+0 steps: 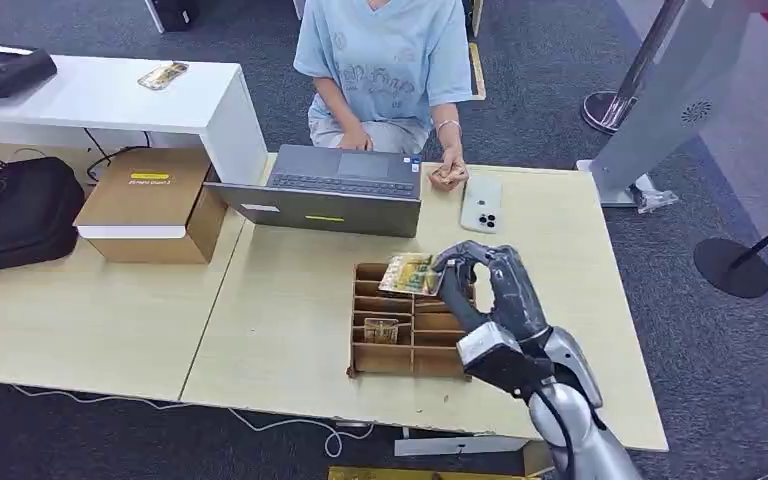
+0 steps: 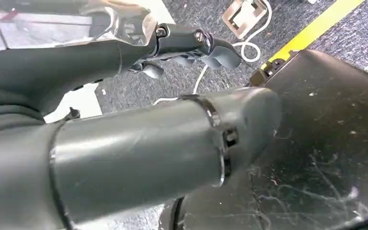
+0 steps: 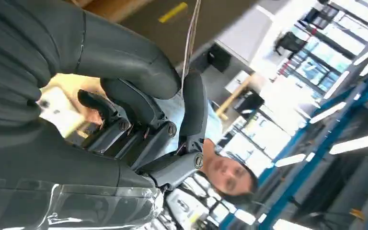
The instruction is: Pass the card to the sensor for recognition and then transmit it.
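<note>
Three cards showing — one card (image 1: 408,273) being pinched in the right hand (image 1: 480,290) above the divided wooden tray (image 1: 360,355), a second card (image 1: 381,330) standing in a tray compartment, a third card lying on the white side table. One tray sitting on the desk (image 1: 280,310). One laptop (image 1: 335,190) lying open. One phone — one white phone (image 1: 482,204) lying beside the laptop. One cardboard box (image 1: 150,205) sitting at the laptop's left. Two black bags — one large bag (image 1: 15,212), one smaller bag (image 1: 5,68) on the white table. One person (image 1: 385,60) sitting behind the laptop. Two hands counting — the left hand (image 2: 191,48) hanging over carpet.
</note>
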Robot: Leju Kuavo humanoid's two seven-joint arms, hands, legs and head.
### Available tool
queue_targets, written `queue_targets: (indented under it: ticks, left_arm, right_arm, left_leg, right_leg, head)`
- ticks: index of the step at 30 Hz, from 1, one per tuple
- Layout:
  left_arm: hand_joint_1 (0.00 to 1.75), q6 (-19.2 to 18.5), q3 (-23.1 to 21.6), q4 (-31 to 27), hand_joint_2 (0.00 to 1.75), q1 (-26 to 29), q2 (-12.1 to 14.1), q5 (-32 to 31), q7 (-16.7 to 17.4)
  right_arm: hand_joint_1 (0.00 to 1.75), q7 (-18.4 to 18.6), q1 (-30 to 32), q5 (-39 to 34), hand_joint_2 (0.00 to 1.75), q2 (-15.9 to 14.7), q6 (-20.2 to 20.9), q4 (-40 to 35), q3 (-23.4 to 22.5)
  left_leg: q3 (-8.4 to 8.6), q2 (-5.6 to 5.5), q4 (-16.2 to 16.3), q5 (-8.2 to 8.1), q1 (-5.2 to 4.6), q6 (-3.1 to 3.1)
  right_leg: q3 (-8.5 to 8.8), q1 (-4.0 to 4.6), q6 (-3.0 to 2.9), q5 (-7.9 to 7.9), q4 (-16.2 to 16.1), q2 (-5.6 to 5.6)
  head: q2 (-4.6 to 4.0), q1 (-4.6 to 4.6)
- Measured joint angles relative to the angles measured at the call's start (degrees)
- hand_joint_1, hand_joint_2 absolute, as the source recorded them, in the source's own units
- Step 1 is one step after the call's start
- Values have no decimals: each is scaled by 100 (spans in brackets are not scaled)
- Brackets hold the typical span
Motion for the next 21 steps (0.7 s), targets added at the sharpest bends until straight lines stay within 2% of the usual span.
queue_targets:
  ticks: [8,17,21]
  left_arm:
    - [0,-72,-76,0,0,-105,-39,0,-129]
    - [0,-175,-164,0,0,-227,-90,0,-186]
    - [0,-199,-184,0,0,-253,-90,0,-251]
  right_arm:
    - [175,400,-1404,423,175,253,-277,565,377]
    - [175,1023,-2920,1277,175,781,-745,1845,691]
    - [175,1394,-3564,1693,175,1044,-859,2676,774]
  left_leg:
    - [0,1,0,5,1,-2]
    - [1,-1,0,10,2,-4]
    - [1,1,0,10,3,-5]
  right_leg:
    - [0,0,-5,5,6,2]
    - [-2,1,-10,9,9,1]
    - [-3,1,-11,10,10,3]
  head:
    - [0,0]
    - [0,0]
    - [0,0]
